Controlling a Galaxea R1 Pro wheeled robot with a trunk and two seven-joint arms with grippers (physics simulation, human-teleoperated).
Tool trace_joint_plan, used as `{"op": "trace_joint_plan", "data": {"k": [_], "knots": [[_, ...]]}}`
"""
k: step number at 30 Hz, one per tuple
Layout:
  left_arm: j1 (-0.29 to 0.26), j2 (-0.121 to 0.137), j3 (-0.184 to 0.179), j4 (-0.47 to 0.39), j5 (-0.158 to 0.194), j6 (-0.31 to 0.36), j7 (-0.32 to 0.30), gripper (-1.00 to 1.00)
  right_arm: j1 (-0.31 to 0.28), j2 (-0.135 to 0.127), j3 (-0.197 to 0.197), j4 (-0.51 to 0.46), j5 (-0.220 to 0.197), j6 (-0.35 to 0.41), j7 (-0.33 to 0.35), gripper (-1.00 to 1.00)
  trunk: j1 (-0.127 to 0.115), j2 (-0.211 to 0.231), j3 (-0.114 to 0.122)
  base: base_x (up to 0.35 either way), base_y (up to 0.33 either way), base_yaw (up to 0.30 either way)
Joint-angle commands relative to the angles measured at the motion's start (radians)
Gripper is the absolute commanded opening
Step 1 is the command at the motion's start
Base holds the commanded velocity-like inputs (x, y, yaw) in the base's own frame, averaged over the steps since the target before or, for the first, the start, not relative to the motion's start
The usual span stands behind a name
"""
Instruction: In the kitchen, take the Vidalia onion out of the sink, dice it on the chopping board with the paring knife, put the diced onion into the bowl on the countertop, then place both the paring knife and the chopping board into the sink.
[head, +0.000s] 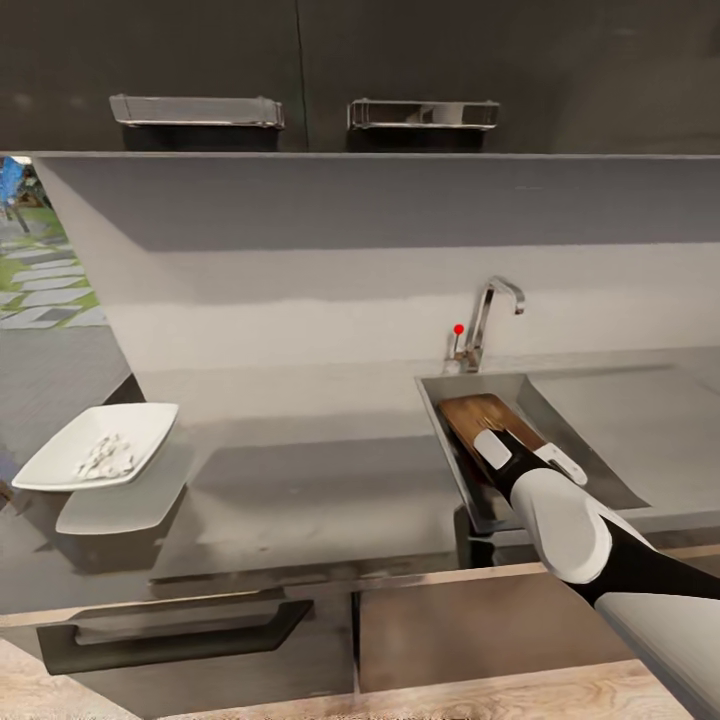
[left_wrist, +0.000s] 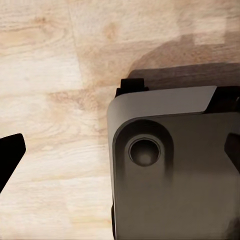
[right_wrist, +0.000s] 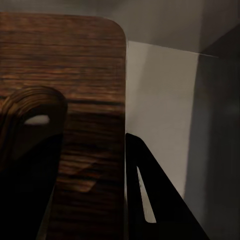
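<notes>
Head view: the board (head: 478, 418) lies tilted in the sink (head: 590, 450), long axis running near to far, the right jaws (head: 520, 452) clenched on its near end. One bowl (head: 100, 445) of white bits sits far left on the grey bench (head: 310, 480).

Left wrist view: wood floor (left_wrist: 50, 75); the left jaws' state cannot be told.

Right wrist view: fingers (right_wrist: 30, 150) grasp the board's (right_wrist: 75, 65) edge beside the sink's (right_wrist: 160, 110) grey wall.

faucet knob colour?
Red; the knob sits beside the faucet behind the sink, clearest in the head view.
</notes>
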Motion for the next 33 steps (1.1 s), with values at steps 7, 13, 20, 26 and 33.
{"op": "trace_joint_plan", "data": {"k": [7, 13, 20, 26, 33], "knots": [[-0.001, -0.001, -0.009, 0.004, 0.008, -0.007, 0.0, 1.0, -0.001, 0.0, 0.005, -0.001, -0.01, -0.01, -0.006, -1.0, 0.0, -0.001, -0.005, 0.0, 0.0, 0.029], [0.0, -0.001, -0.009, 0.004, 0.008, -0.007, 0.0, 1.0, -0.001, -0.001, 0.005, -0.002, -0.011, -0.01, -0.009, 1.0, 0.0, -0.001, -0.006, 0.0, 0.0, 0.001], [0.0, -0.001, -0.009, 0.004, 0.008, -0.007, 0.0, 1.0, 0.0, -0.001, 0.005, -0.003, -0.011, -0.013, -0.009, 1.0, 0.0, -0.001, -0.006, 0.0, 0.0, 0.0], [0.0, -0.001, -0.008, 0.004, 0.008, -0.007, -0.001, 1.0, -0.001, 0.002, 0.008, -0.019, -0.012, -0.004, -0.008, 1.0, 0.0, -0.001, -0.006, 0.0, 0.0, 0.0], [0.0, -0.011, -0.008, 0.001, 0.008, -0.018, -0.001, 1.0, -0.001, 0.044, 0.248, -0.347, 0.023, 0.309, 0.056, 1.0, 0.0, -0.001, -0.006, 0.0, 0.0, 0.0]]}}
